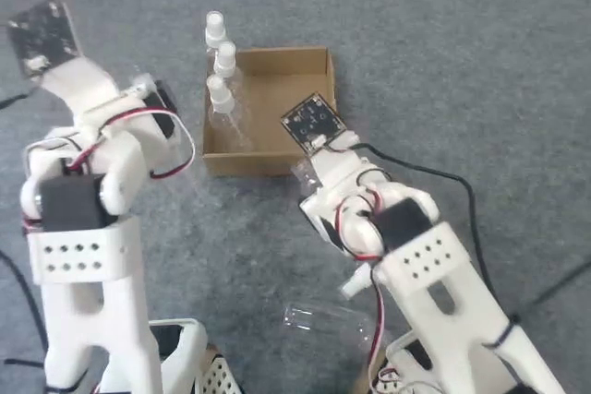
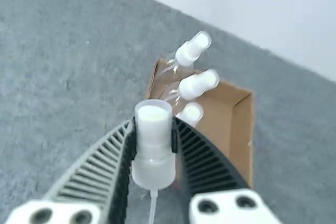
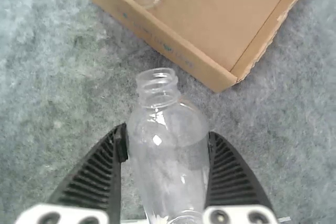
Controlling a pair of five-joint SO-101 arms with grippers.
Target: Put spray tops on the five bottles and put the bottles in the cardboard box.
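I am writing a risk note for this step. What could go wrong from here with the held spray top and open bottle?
1. The spray top in the left gripper may meet the narrow neck of the bottle off-centre and not seat.
2. The right gripper holds the smooth bottle by its body; pressing may make it slip.

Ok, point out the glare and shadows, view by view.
High view: even light, faint glints on the lying bottle. Left wrist view: the spray top glows white, no hard shadow. Right wrist view: small highlights on the held bottle.
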